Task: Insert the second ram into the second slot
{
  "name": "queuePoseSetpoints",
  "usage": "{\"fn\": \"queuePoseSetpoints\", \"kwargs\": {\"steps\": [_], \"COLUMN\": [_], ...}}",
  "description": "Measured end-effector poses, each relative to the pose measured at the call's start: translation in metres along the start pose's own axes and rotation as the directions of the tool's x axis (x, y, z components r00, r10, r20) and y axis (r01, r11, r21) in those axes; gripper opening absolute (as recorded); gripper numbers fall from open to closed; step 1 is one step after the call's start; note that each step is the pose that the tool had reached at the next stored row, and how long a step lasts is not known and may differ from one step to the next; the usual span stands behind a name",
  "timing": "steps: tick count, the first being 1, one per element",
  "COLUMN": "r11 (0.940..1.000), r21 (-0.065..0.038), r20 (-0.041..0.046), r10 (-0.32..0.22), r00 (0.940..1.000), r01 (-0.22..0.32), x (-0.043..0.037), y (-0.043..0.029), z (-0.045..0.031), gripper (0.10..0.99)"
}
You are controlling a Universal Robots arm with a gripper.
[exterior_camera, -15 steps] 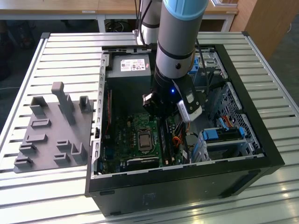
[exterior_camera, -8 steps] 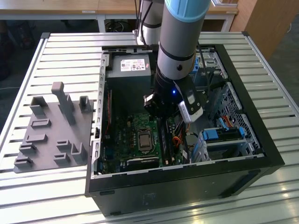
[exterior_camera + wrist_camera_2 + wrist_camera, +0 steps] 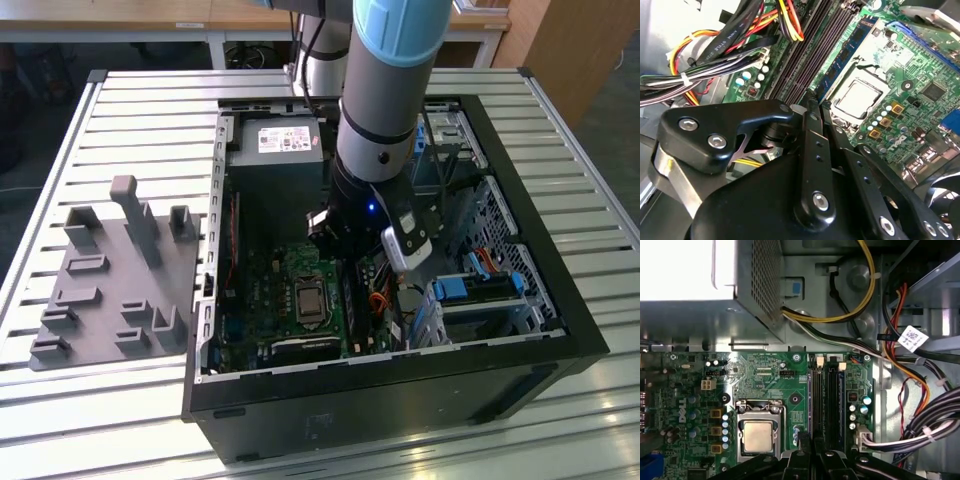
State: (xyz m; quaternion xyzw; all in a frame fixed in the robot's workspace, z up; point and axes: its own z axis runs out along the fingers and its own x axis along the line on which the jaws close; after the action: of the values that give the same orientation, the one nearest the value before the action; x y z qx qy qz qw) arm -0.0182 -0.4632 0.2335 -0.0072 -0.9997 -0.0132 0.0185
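So the slatted desk [image 3: 120,110] carried an open computer case [image 3: 400,400], with a grey moulded fixture [image 3: 110,270] lying beside it toward the exterior view's left. The arm [image 3: 390,90] reached straight down into the case, just past the power supply [image 3: 280,150]. Inside sat the green motherboard [image 3: 770,375], with a bundle of cables [image 3: 715,65] running along one side of it and the processor socket [image 3: 759,435] near the middle.

The row of long dark memory slots [image 3: 832,400] ran right next to that socket. In the second wrist view, the second ram [image 3: 850,50], a thin dark-blue stick, stood in the slot closest to the socket. I honestly couldn't tell if it was pushed fully home.

The hand [image 3: 809,102] hung low over the near end of that stick. Its fingers [image 3: 812,150] were closed on that end, with the stick visible between the tips.
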Motion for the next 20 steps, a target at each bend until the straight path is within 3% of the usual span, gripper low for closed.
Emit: {"fn": "queuePoseSetpoints", "kwargs": {"steps": [12, 20], "r11": [1.0000, 0.9999], "r21": [-0.001, 0.000], "r20": [-0.0010, -0.0015], "r10": [-0.001, -0.015], "r00": [1.0000, 0.9999], "r01": [0.001, 0.015], "x": [-0.0068, -0.0073], "y": [0.0001, -0.0001], "z": [0.0007, 0.0084], "gripper": [0.137, 0.137]}}
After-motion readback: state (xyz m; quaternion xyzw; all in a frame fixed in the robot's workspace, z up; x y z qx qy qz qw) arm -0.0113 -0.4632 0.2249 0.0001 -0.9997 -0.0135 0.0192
